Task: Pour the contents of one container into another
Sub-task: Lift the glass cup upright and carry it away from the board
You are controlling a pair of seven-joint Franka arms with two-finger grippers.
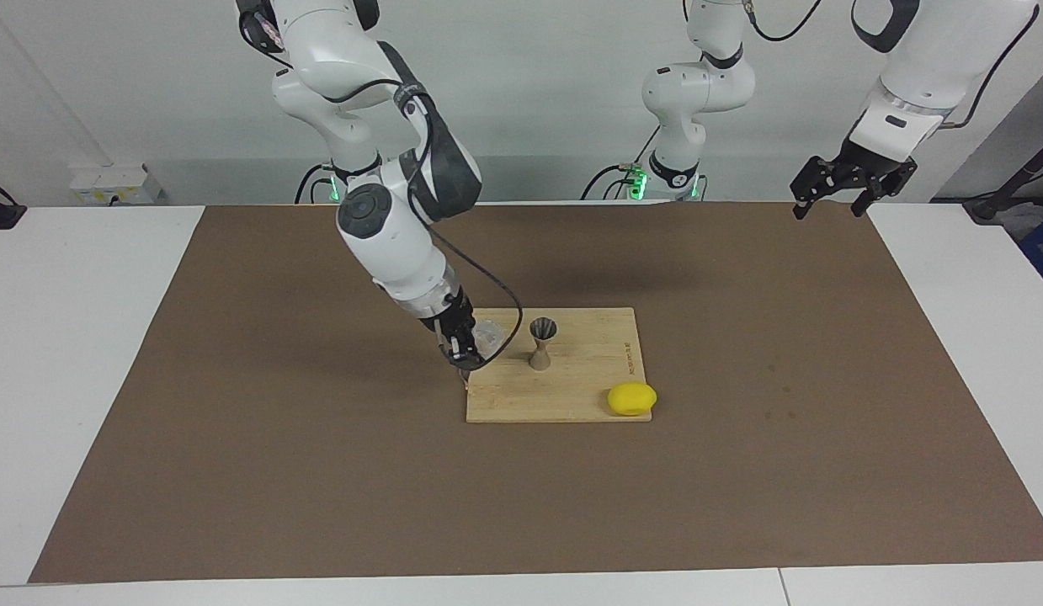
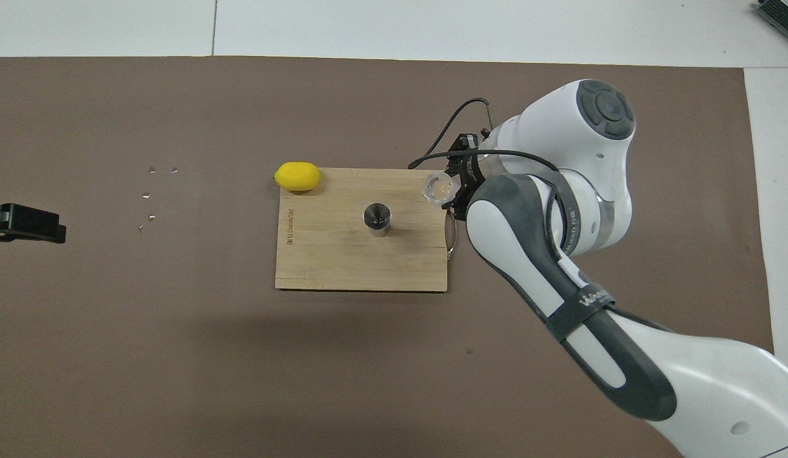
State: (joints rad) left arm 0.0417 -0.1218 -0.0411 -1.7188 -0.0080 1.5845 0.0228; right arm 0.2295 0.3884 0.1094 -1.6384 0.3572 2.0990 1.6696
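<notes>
Tumbler point(image 1: 488, 336) clamped in right end effector point(image 1: 466, 347), seemingly upright, beside jigger point(image 1: 542, 342).

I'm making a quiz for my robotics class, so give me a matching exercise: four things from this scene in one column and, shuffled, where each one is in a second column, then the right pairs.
Things:
1. glass
2. jigger
3. lemon
4. left gripper

Places:
A. at the board's corner, toward the left arm's end, farthest from the robots
B. standing upright mid-board
C. waiting up in the air, open, over the mat's corner
D. held in the right gripper, at the board's edge toward the right arm's end

Pairs: 1-D, 2-B, 3-A, 4-C
</notes>
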